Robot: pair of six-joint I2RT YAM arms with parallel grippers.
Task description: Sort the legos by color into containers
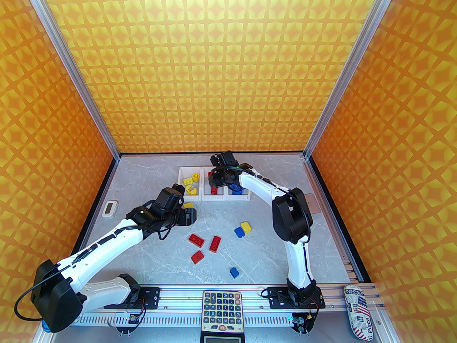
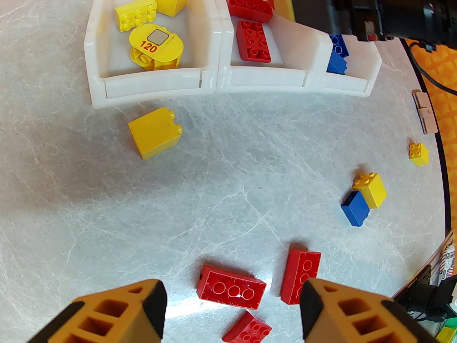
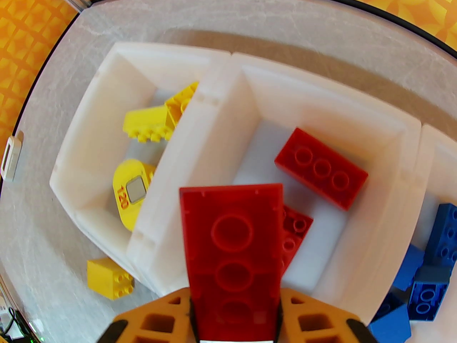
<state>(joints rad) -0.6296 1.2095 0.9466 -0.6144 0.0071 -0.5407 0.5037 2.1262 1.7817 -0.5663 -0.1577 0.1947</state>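
I'm pinching one red plastic brick [image 3: 232,241] in the right gripper [image 3: 234,316] over three white bins [image 3: 214,95] at twelve o'clock; left gripper [image 2: 232,295] gaping, empty.

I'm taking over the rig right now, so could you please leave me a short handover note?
Left gripper: open, empty, above the loose red bricks.
Right gripper: shut on a red brick over the middle bin.
Done: bins hold yellow, red and blue pieces, left to right.
Left: drop this brick; three red, three yellow bricks and two blue bricks lie on the table.
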